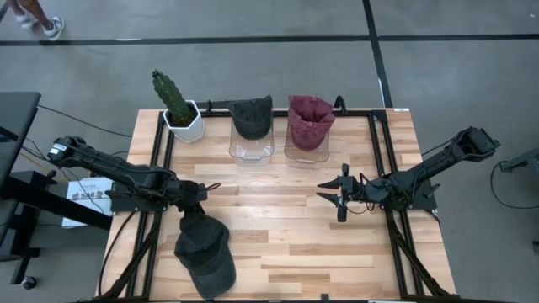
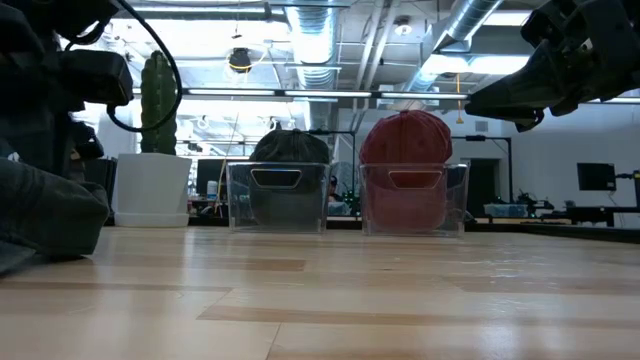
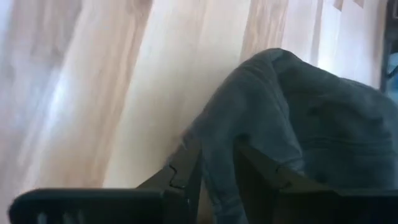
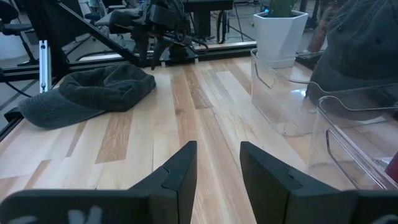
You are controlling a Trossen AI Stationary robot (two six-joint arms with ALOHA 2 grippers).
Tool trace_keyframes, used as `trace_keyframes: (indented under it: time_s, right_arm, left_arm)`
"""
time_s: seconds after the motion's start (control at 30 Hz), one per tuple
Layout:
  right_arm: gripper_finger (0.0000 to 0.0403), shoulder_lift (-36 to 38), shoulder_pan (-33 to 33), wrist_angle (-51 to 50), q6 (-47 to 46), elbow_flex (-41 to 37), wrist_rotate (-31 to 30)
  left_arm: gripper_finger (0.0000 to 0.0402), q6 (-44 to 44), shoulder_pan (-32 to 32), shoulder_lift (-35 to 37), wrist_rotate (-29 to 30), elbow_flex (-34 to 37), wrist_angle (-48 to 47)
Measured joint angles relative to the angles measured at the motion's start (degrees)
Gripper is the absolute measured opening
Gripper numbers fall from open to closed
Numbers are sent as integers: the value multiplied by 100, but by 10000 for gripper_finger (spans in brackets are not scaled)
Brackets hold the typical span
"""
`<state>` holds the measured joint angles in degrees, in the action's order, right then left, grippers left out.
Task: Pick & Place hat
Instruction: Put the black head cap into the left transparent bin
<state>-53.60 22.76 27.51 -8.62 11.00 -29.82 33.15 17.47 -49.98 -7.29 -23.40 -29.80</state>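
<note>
A dark grey hat (image 1: 205,252) lies near the table's front left corner. It also shows in the low view (image 2: 40,215) and in the right wrist view (image 4: 93,93). My left gripper (image 1: 195,204) is above the hat's far end, part open, not yet holding its cloth (image 3: 311,124). My right gripper (image 1: 327,192) hovers over the middle right of the table. It points toward the left edge, and its fingers (image 4: 186,168) stand open with nothing between them. My left gripper holds nothing yet; its two fingers stand apart over the hat's far end. It comes from above, slanting down. That end lies below the fingers, and the rest of the hat (image 1: 209,265) lies slack on the table.
At the far edge stand two clear bins, one holding a dark hat (image 1: 251,118) and one a maroon hat (image 1: 309,122). A cactus in a white pot (image 1: 181,114) is to their left. Bare wood lies between the arms.
</note>
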Motion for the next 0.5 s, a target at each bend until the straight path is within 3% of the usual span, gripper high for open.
trace_keyframes:
  time_s: [0.17,0.5]
  right_arm:
    - [113,0,0,0,0,0,0]
    - [113,0,2,0,0,0,0]
  left_arm:
    - [88,-416,0,0,226,0,16]
    - [96,-419,2,0,476,0,24]
